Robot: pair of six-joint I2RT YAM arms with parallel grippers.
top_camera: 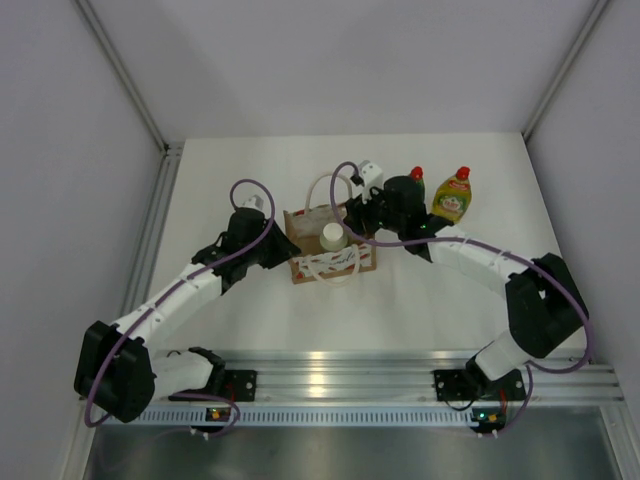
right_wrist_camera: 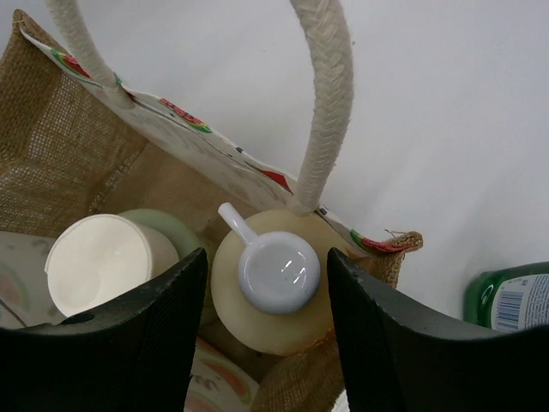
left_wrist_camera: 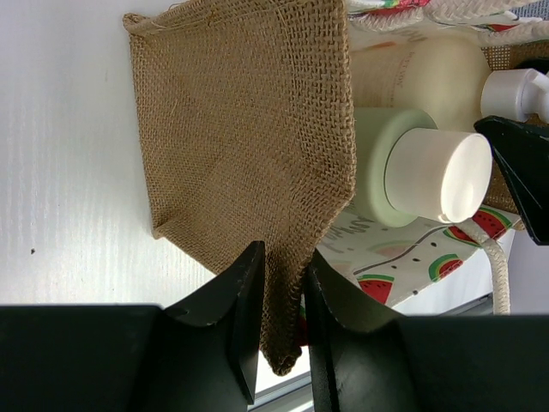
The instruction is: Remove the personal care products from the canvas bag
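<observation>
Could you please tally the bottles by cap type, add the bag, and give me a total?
2 red-capped bottles: green bottle, yellow bottle
1 pump bottle
1 white-capped bottle
1 bag
Total: 5

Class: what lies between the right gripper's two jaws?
The cream pump bottle, standing in the canvas bag, sits in the gap; the right wrist view shows it from above.
</observation>
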